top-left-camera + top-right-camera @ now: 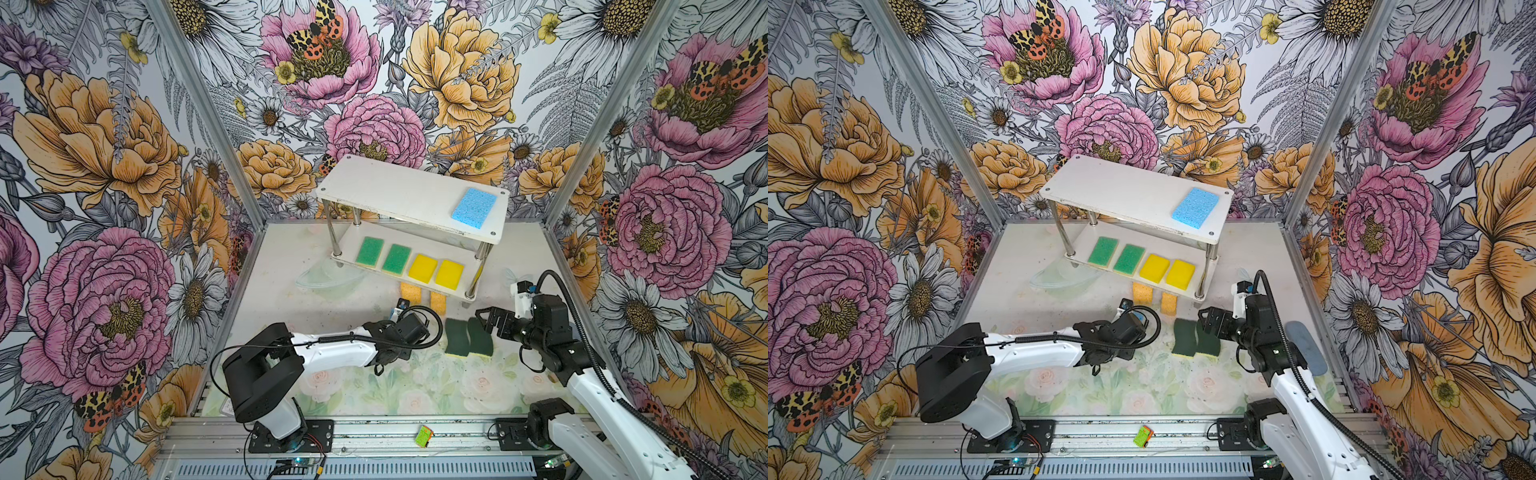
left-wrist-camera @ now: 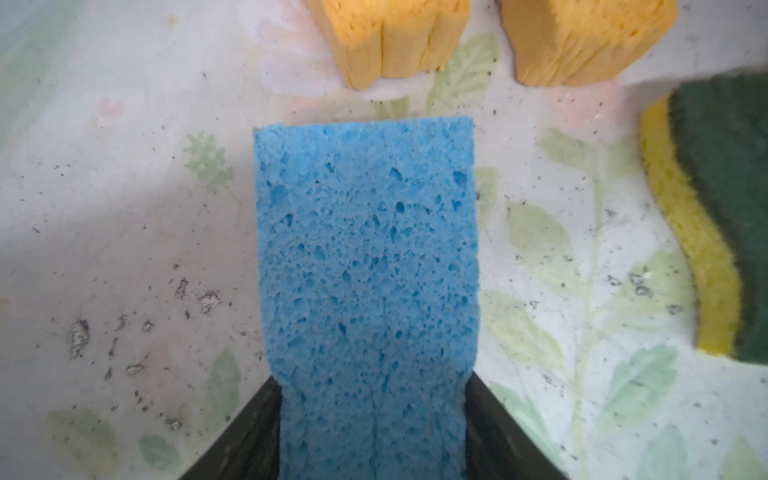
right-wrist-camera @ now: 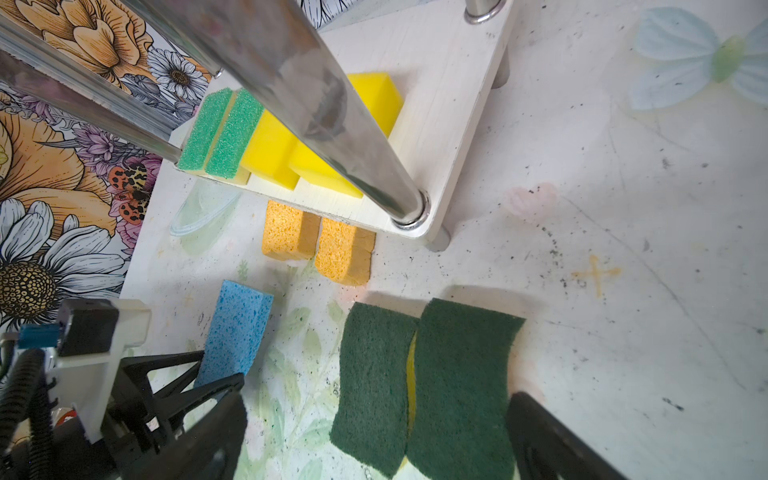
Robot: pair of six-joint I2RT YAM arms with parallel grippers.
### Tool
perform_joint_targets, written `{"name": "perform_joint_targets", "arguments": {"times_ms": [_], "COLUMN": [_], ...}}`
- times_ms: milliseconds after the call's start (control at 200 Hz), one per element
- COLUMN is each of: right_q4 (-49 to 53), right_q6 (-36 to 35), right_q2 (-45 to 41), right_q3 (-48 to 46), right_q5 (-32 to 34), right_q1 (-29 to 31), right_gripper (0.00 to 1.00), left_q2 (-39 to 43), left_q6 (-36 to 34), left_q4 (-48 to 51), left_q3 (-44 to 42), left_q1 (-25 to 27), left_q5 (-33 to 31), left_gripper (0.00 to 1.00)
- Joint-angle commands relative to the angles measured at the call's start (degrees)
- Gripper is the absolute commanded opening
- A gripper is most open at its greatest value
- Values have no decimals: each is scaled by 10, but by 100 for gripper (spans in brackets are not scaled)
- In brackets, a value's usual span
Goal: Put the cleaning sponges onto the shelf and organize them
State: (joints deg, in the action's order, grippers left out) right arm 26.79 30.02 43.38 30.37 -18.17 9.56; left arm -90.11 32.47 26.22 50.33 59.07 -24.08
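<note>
Left gripper (image 2: 374,380), from the left wrist, is clamped on a blue sponge (image 2: 365,249). Its black fingers (image 2: 257,428) press the two long sides, and the foam narrows where they pinch. Past the sponge's free end, apart from it, two orange sponges (image 2: 395,37) lie on the table (image 2: 124,208). Whether the blue sponge rests on the table or hangs just over it cannot be told.

From the right wrist, the right gripper (image 3: 376,399) is open and empty. Its fingers stand wide, and two wavy dark-green sponges (image 3: 374,374) show in the gap between them, lying side by side on the table. To their left the left gripper (image 3: 214,376) grips the blue sponge (image 3: 239,328) by its near end. The orange sponges (image 3: 286,232) sit at the near edge of the lower board of the shelf (image 3: 449,104), partly under it.

In both top views the shelf (image 1: 386,187) stands at the far middle of the table. A second blue sponge (image 1: 474,207) lies flat at the right end of its top board. Along the lower board runs a row: two green-topped sponges (image 1: 369,250) on the left, two yellow sponges (image 1: 422,268) on the right. The right gripper (image 1: 482,322) is over the far end of the right one of the wavy dark-green sponges (image 1: 457,336). The left gripper's fingers are hidden under its wrist.
</note>
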Motion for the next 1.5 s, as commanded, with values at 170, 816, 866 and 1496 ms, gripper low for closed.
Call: {"name": "perform_joint_targets", "arguments": {"times_ms": [170,816,866,1496], "right_q4": [-5,-5,-6,-4], "right_q6": [0,-3,-3,3], "right_q2": [1,10,11,-6], "right_q3": [13,16,16,9], "right_q5": [10,8,9,3], "right_q1": [3,3,3,3], "right_gripper": [100,100,100,100], "left_q2": [77,183,173,-89], "left_q6": [-34,-195,-208,-344], "left_q4": [57,136,135,114], "left_q3": [38,281,308,718], "left_q1": [-10,-61,-62,-166], "left_q5": [-34,-41,-45,66], "left_gripper": [64,71,71,72]}}
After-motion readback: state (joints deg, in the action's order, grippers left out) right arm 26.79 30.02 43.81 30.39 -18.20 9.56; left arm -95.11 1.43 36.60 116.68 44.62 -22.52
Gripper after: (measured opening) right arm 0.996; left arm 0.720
